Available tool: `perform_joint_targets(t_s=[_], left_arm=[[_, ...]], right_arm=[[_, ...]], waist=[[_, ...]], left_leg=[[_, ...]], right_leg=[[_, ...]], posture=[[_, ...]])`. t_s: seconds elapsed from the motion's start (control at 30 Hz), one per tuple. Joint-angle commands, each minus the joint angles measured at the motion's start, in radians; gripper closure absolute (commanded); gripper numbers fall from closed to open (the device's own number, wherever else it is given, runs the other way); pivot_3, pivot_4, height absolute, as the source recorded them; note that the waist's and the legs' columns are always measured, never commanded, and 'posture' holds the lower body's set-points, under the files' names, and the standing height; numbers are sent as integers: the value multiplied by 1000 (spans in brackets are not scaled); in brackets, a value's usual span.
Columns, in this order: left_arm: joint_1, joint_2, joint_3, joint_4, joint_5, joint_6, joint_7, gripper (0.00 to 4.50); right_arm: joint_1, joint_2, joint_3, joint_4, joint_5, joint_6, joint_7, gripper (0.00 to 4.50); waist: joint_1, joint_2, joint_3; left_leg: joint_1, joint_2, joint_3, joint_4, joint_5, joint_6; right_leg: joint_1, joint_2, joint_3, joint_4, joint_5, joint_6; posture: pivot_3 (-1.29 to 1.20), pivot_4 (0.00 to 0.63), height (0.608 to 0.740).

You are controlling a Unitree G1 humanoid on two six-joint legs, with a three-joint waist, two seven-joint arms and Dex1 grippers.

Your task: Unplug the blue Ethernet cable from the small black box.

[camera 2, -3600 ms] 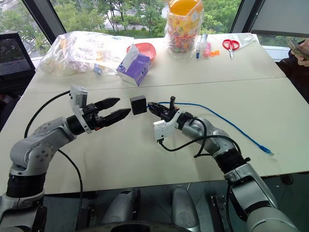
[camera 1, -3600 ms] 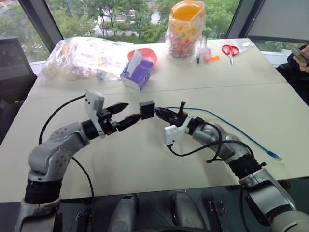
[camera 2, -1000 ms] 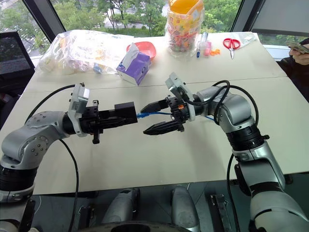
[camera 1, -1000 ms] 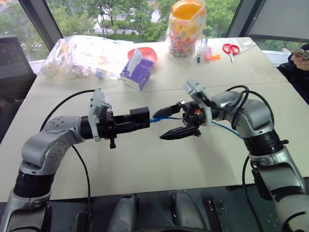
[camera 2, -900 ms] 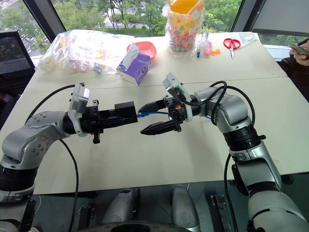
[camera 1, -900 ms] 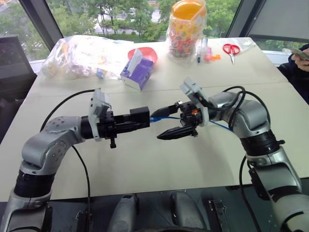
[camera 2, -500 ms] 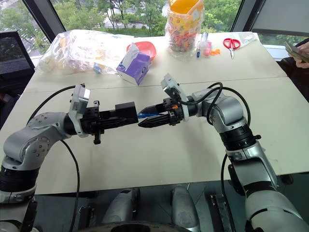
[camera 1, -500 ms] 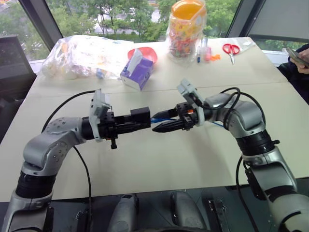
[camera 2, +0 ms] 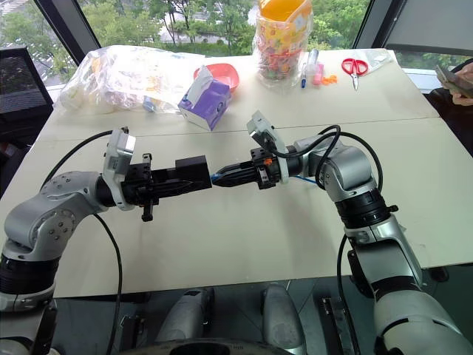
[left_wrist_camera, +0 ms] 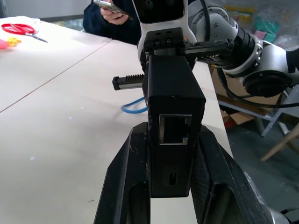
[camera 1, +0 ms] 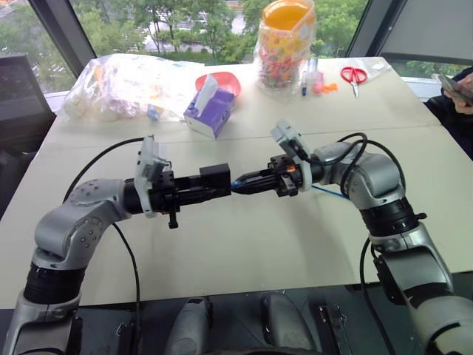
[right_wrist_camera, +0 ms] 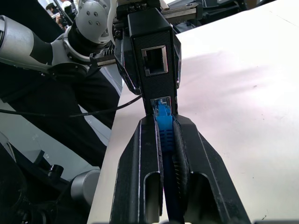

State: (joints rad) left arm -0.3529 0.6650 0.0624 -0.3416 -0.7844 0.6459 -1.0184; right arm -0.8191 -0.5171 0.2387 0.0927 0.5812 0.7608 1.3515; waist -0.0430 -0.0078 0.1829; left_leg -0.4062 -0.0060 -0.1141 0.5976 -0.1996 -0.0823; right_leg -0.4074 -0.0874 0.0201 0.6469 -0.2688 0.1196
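Right tool point(camera 2: 222, 177) closed on blue Ethernet cable point(right_wrist_camera: 164, 130); tissue box point(camera 1: 210, 109) apparently clear.

Reaching toward each other above the worktop point(camera 1: 222, 244), elbows bent outward. Left tool point(camera 1: 209, 190) pointing right, clamping the small black box point(camera 1: 215, 178) between its fingers. Right tool point(camera 1: 247, 183) pointing left, pinching the blue Ethernet cable point(right_wrist_camera: 164, 133) just behind its plug.

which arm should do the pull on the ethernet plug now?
Right. The right gripper is shut on the blue Ethernet cable at its plug, which sits in the small black box. The left gripper is clamping that box.
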Motion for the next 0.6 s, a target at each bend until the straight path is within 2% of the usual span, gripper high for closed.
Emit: perform_joint_targets(t_s=[0.03,0.27,0.53,0.6], left_arm=[[1,19,22,-43,-1,-24,-13,4007],[23,52,34,-54,14,-38,-38,4007],[87,90,64,-76,18,-55,-34,4007],[94,85,49,-61,61,-89,-29,4007]], right_arm=[[-27,14,-7,-18,16,5,26,4455],[-17,-17,-7,47,-22,-16,47,4455],[-12,-73,-27,299,-142,-161,63,4455],[-12,-68,-28,355,-190,-236,35,4455]], waist=[[0,0,0],[0,0,0],[0,0,1],[0,0,1]], left_leg=[[0,0,0,0,0,0],[0,0,0,0,0,0],[0,0,0,0,0,0],[0,0,0,0,0,0]], right_leg=[[0,0,0,0,0,0],[0,0,0,0,0,0],[0,0,0,0,0,0],[0,0,0,0,0,0]], posture=[[0,150,740],[0,150,740],[0,150,740],[0,150,740]])
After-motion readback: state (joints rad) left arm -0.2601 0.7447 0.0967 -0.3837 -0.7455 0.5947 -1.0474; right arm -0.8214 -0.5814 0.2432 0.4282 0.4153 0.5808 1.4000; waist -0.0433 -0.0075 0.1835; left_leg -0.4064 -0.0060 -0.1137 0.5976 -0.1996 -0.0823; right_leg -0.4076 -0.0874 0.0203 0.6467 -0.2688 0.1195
